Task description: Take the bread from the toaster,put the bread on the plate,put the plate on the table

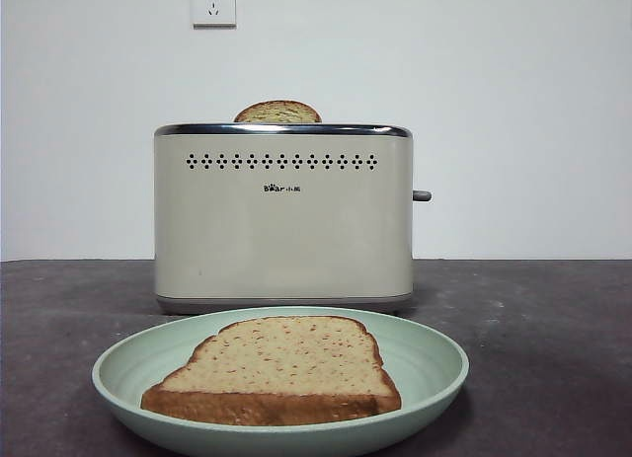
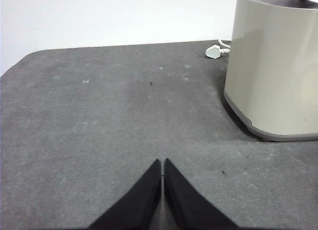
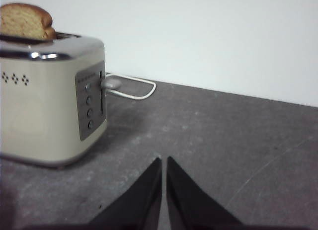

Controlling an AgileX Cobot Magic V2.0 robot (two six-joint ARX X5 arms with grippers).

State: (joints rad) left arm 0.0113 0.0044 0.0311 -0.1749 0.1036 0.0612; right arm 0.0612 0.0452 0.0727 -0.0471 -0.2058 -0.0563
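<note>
The bread lies on the plate, well apart from both grippers' closed, empty jaws

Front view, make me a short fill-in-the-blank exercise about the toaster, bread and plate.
1. The flat tan bread slice lies on the round mint-green ____.
2. A second, narrower slice sticks up from the boxy cream ____.
3. The plate rests on the dark grey ____.
4. The left gripper and the right gripper both have their jaws ____.

Missing words: plate; toaster; table; shut
</note>
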